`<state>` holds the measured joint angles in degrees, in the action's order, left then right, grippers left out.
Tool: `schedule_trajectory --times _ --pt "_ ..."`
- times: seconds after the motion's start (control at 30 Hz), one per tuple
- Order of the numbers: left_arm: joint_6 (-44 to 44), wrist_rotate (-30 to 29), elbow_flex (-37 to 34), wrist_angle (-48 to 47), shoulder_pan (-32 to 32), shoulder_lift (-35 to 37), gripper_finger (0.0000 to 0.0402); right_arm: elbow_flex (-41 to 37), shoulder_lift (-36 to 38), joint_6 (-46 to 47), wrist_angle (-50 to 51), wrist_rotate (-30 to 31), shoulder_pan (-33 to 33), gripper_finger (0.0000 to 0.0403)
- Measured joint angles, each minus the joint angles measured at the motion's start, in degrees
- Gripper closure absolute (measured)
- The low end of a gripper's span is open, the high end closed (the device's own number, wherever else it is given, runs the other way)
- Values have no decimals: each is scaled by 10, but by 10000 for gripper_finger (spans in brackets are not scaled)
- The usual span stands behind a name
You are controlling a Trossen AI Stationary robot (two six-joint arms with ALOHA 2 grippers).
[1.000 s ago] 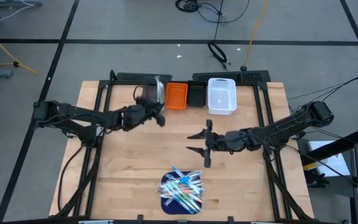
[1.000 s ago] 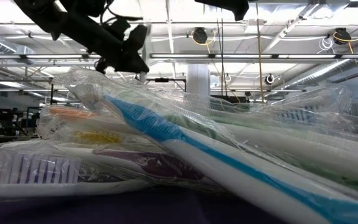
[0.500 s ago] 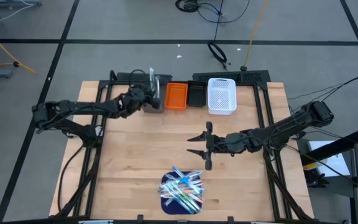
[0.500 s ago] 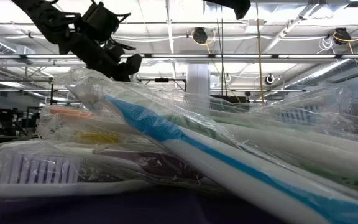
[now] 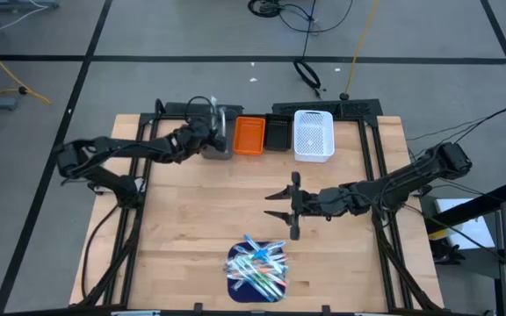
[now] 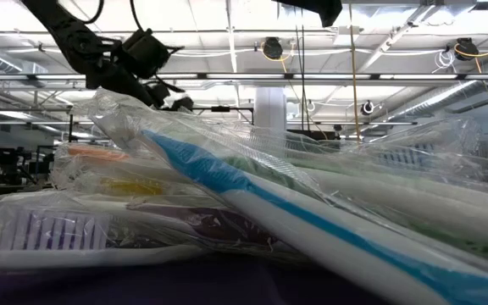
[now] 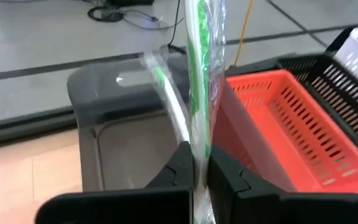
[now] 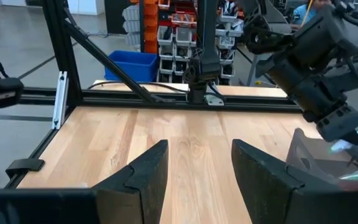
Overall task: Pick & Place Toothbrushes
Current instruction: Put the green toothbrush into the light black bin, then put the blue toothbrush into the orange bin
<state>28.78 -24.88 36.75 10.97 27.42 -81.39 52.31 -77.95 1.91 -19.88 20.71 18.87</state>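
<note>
green-striped wrapped toothbrush point(image 7: 199, 74) is pinched by left gripper point(image 7: 199, 168) above grey bin point(image 7: 114, 140); next, lower and release. right gripper point(image 5: 281, 204) waits, spread.

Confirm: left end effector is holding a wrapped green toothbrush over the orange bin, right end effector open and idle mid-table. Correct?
Not quite. The left end effector is shut on the wrapped green toothbrush, but over the grey bin, not the orange bin beside it; the left wrist view shows this. The right end effector is open mid-table, as you said.
</note>
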Motion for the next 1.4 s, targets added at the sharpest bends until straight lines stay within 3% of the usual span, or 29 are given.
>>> schedule_trajectory --times 0.33,0.57,0.9,1.23,1.4 --pt "21 0 0 26 0 -30 327 -35 0 0 -49 1 0 232" --pt "15 38 0 25 0 -30 322 -41 0 0 -57 1 0 232" --pt "12 50 0 26 -4 -30 321 -41 0 0 -55 1 0 232" --pt "-25 233 0 52 -27 -29 321 -41 0 39 -13 -14 0 232" --pt "-53 254 0 84 -79 -29 320 -41 -9 64 20 -69 3 232"
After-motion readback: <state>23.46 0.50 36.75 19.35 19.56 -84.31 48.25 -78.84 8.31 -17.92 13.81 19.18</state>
